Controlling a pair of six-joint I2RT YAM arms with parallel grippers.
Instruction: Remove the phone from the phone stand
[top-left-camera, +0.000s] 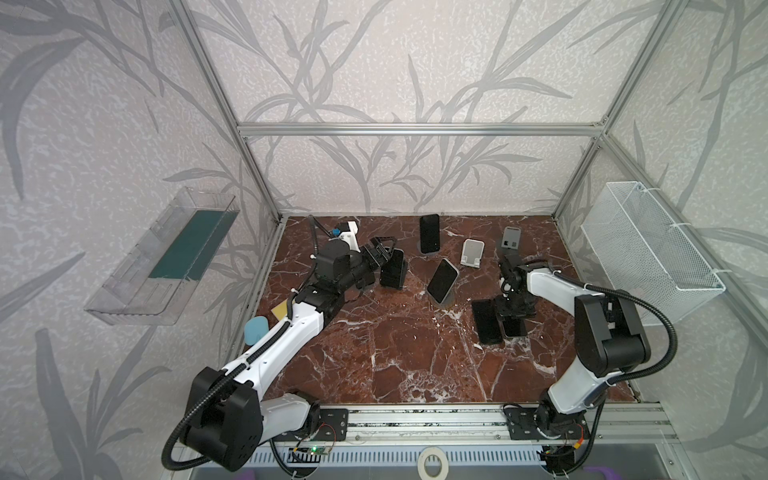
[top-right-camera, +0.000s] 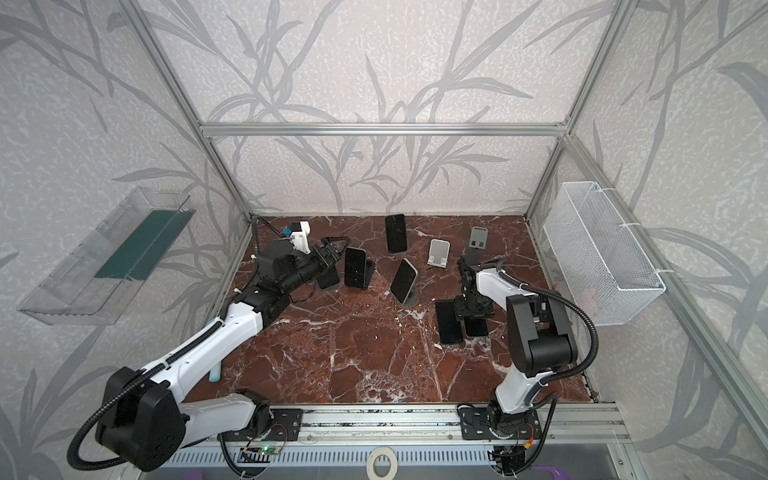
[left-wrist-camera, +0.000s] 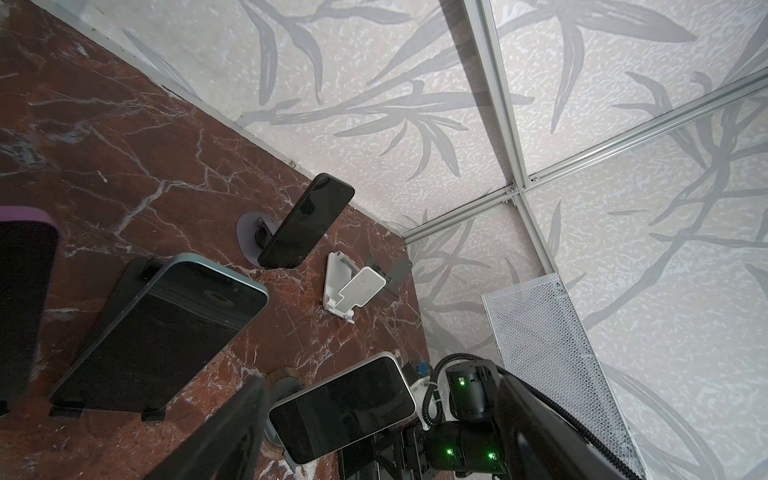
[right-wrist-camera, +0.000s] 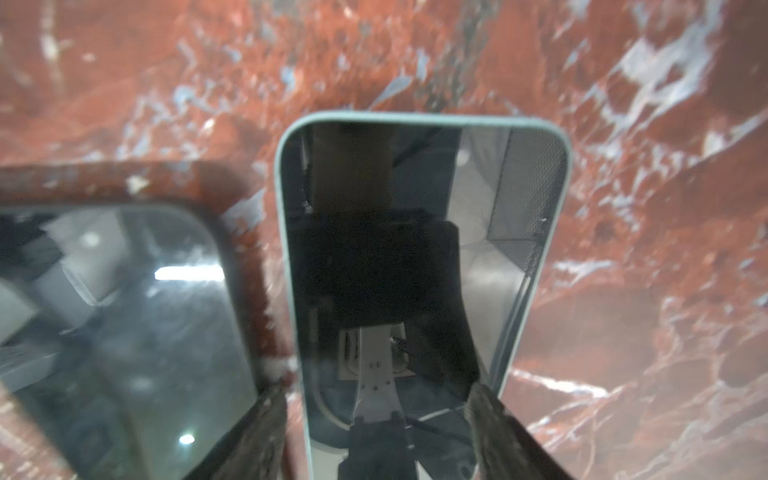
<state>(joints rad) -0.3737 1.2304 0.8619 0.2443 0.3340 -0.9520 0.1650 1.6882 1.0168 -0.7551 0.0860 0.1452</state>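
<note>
The right gripper (right-wrist-camera: 378, 432) points down over the right side of the desk (top-left-camera: 395, 365). Its fingers (right-wrist-camera: 486, 432) stand at the two long edges of a teal-rimmed phone (right-wrist-camera: 415, 249), which faces screen up. Whether they press on it or stand just clear of it I cannot tell. Just to the left of it in both top views a black phone (top-left-camera: 486, 322) lies flat on the desk.

At the upper left of the desk the left gripper (top-left-camera: 382, 251) is held high, its fingers well apart and holding nothing. It is higher than a blue-edged phone (top-left-camera: 392, 269) that leans on a black stand (left-wrist-camera: 126, 282). A purple-cased phone (left-wrist-camera: 20, 299) shows at the left edge of the left wrist view.

In the middle of the desk a white-edged phone (top-left-camera: 442, 280) leans tilted on a round-footed stand (top-left-camera: 445, 303). At the back a dark phone (top-left-camera: 429, 232) leans on a round stand (left-wrist-camera: 249, 232). To the right of it in both top views are a white stand (top-left-camera: 471, 251) and a grey stand (top-left-camera: 511, 239).
</note>
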